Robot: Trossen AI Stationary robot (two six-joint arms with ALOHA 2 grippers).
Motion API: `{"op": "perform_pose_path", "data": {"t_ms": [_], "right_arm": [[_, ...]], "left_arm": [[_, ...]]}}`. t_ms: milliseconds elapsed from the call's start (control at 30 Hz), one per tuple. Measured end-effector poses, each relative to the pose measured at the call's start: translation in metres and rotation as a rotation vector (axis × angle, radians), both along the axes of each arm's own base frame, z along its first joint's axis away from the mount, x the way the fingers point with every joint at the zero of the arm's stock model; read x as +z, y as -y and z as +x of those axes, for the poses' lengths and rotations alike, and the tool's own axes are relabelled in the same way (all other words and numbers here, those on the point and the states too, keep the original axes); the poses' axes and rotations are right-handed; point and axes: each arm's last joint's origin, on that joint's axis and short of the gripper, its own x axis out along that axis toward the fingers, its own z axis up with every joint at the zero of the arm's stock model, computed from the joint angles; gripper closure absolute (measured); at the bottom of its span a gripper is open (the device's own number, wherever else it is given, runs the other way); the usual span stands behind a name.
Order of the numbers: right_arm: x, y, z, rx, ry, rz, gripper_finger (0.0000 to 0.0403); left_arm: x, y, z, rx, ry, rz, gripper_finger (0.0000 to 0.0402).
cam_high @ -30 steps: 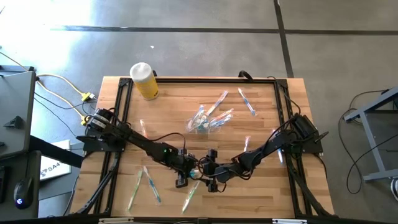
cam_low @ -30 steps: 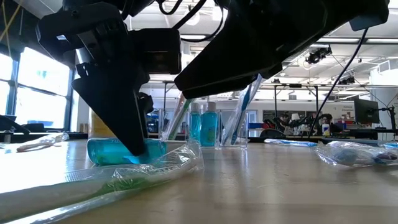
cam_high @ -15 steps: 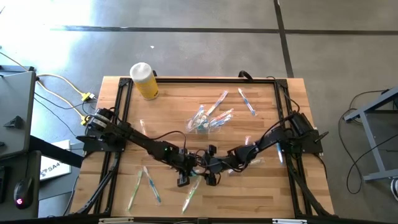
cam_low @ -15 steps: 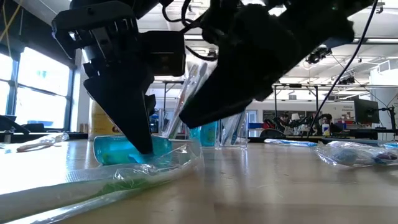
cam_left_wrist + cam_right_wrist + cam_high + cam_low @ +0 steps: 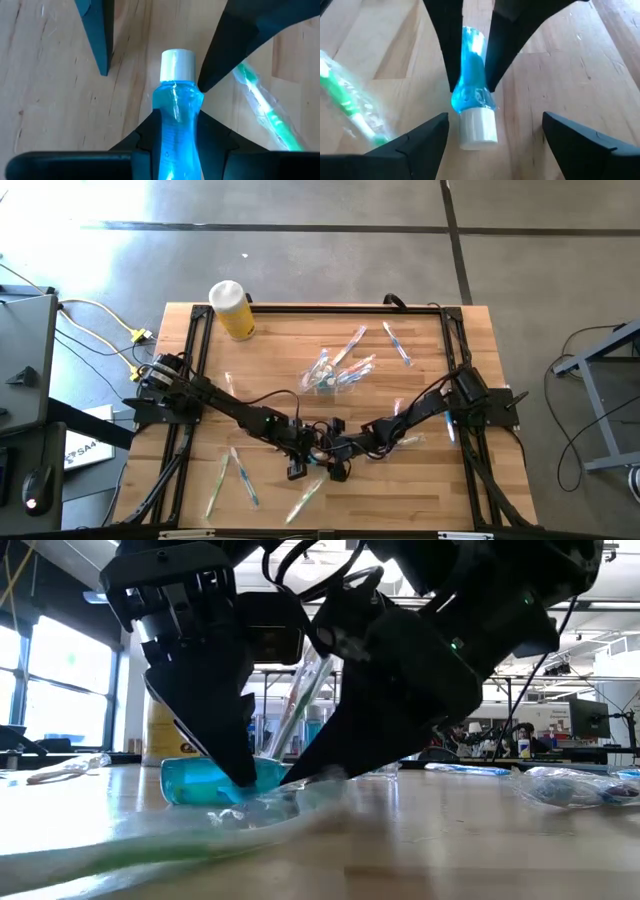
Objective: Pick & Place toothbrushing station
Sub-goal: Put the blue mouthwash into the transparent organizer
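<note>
Partly hidden by both arms, the blue tube [image 5: 175, 130] lies clamped in the left gripper [image 5: 176, 145]; the right gripper [image 5: 492, 132] gapes wide around its white cap [image 5: 477, 130].

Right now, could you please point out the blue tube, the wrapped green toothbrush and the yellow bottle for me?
blue tube [image 5: 176, 112]: left wrist view, on its blue body below the white cap.
wrapped green toothbrush [image 5: 262, 107]: left wrist view, on the green handle inside the wrapper.
yellow bottle [image 5: 238, 320]: high view, on its yellow side.
</note>
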Motion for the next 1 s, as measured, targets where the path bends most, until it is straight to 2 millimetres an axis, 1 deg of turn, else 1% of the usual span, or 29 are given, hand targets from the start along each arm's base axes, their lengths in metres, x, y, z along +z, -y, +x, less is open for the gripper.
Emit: {"op": "perform_pose_path", "data": {"t_ms": [133,233,367,533,633,700,867,1000], "right_arm": [[-0.0005,0.0004,-0.0003,-0.005,-0.007,-0.002,0.0097],[-0.0008,0.0005,-0.0004,0.002,-0.009,-0.01,0.0127],[-0.0025,0.0001,-0.0019,0.028,-0.039,-0.003,0.0199],[-0.0029,-0.0012,-0.0024,0.089,-0.048,0.001,0.0316],[-0.0031,-0.0013,-0.0025,0.104,-0.05,0.003,0.0315],[-0.0031,-0.0015,-0.0026,0.105,-0.051,0.001,0.0316],[-0.0037,-0.0024,-0.0032,0.093,-0.05,-0.012,0.0316],[-0.0031,-0.0058,-0.005,0.095,-0.045,-0.035,0.0315]], "left_arm": [[0.0,-0.0001,0.0001,0.002,0.003,0.004,0.0316],[0.0001,-0.0002,0.0003,0.003,0.005,0.006,0.0316],[-0.0006,0.0,0.001,0.006,0.012,0.008,0.0316],[-0.0008,-0.0001,0.0016,0.005,0.018,0.012,0.0316],[-0.0008,-0.0003,0.0019,-0.017,0.029,0.035,0.0313],[0.0008,-0.0002,0.0021,-0.027,0.041,0.043,0.0302],[0.0088,-0.0012,0.0006,-0.044,0.071,0.058,0.025],[0.0087,-0.0016,0.0,-0.056,0.072,0.073,0.0205]]}}
